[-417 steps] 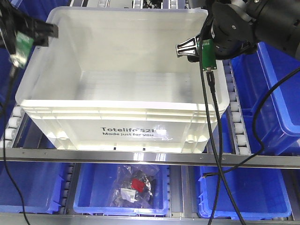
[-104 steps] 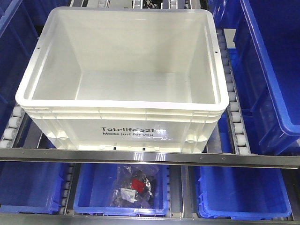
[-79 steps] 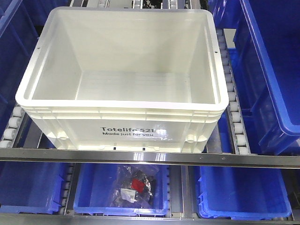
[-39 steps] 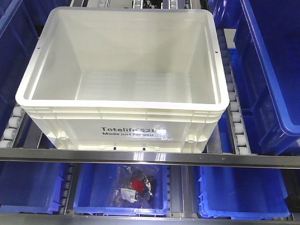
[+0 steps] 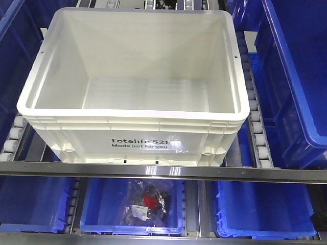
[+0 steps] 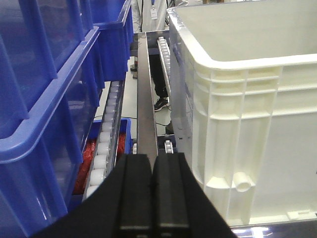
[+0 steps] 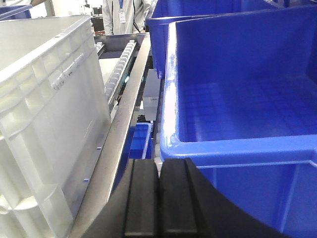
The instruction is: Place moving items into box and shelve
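Note:
The box (image 5: 133,113), a large white tote with black print, sits on the roller shelf, and nothing shows inside it in the front view. The moving items are out of view. Only the tip of my right gripper appears in the front view. In the left wrist view my left gripper (image 6: 151,161) is shut on nothing, low beside the box's ribbed left wall (image 6: 247,124). In the right wrist view my right gripper (image 7: 159,164) is shut and empty, between the box's right wall (image 7: 44,114) and a blue bin (image 7: 237,99).
Blue bins flank the box on both sides (image 5: 296,92) (image 6: 44,99). A lower blue bin (image 5: 97,204) holds a clear bag of small parts. Roller tracks (image 5: 255,132) and a metal shelf rail (image 5: 163,172) run beside and in front of the box. A person (image 7: 121,15) stands behind the shelf.
Earlier both arms hung over the box's left and right rims; they have since all but left the front view. The box has not moved.

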